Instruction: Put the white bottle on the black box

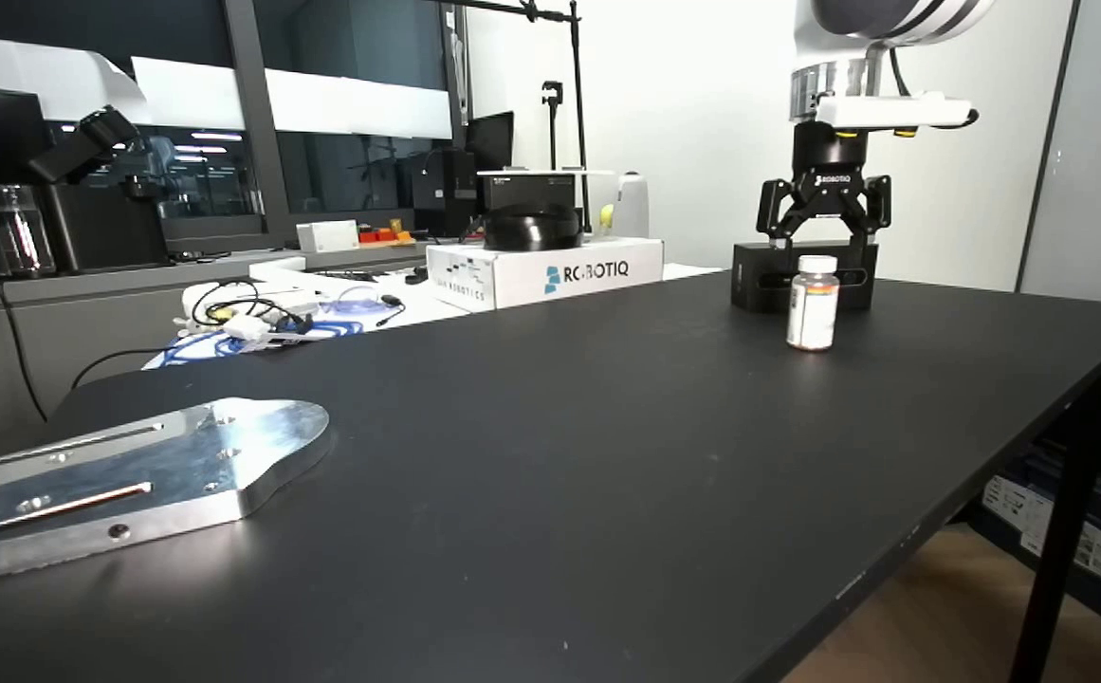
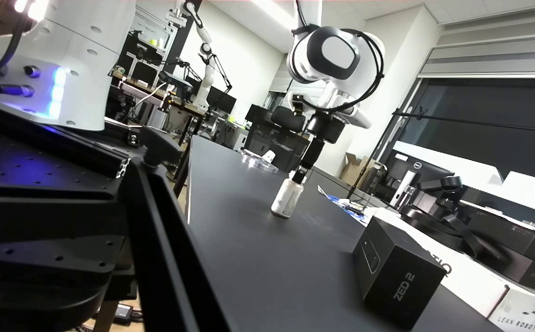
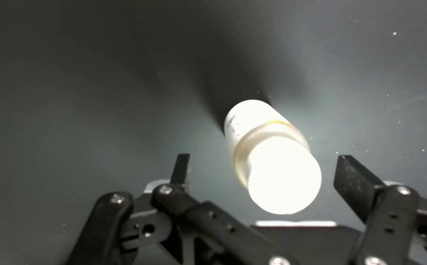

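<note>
The white bottle stands upright on the black table in both exterior views. It also shows in the wrist view, its pale cap toward the camera. My gripper points down over the bottle and is open. In the wrist view its fingers stand either side of the cap, with gaps on both sides. In an exterior view a fingertip overlaps the cap. The black box lies behind the bottle there and shows at the near right in an exterior view. It is out of the wrist view.
A long white carton with printed lettering stands beyond the table edge, with black items on it. A silver metal plate lies at the table's far end from the box. Cables lie on a white surface behind. The robot base stands beside the table.
</note>
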You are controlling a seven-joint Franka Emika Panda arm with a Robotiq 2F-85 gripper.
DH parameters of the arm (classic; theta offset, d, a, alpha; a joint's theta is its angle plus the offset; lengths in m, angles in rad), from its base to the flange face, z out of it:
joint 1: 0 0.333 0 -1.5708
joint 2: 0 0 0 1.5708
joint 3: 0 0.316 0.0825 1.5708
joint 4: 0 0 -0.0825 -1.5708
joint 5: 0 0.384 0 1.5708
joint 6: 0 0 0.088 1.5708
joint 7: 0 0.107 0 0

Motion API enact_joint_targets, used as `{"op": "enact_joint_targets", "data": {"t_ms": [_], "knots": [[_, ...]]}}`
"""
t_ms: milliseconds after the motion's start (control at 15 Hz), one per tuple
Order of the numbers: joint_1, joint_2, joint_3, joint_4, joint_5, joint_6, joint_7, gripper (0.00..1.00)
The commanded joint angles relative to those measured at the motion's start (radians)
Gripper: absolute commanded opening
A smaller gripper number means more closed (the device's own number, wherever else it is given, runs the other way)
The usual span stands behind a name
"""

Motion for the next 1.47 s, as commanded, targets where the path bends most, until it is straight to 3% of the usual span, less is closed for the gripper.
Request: {"op": "enact_joint_targets", "data": {"t_ms": [0,133,200,267,667,1067,1400], "knots": [[0.024,0.03,-0.027,0.025,0.009,-0.006,0.006,1.0],[0.031,0.036,-0.032,0.021,0.003,-0.005,0.009,1.0],[0.035,0.039,-0.035,0.018,-0.004,-0.002,0.011,0.75],[0.038,0.04,-0.036,0.017,-0.005,0.0,0.013,0.74],[0.052,0.008,-0.039,0.021,-0.011,-0.045,-0.008,0.32],[0.006,-0.071,-0.078,0.098,-0.07,-0.202,-0.134,0.3],[-0.077,-0.034,-0.135,0.248,-0.061,-0.285,-0.26,0.3]]}}
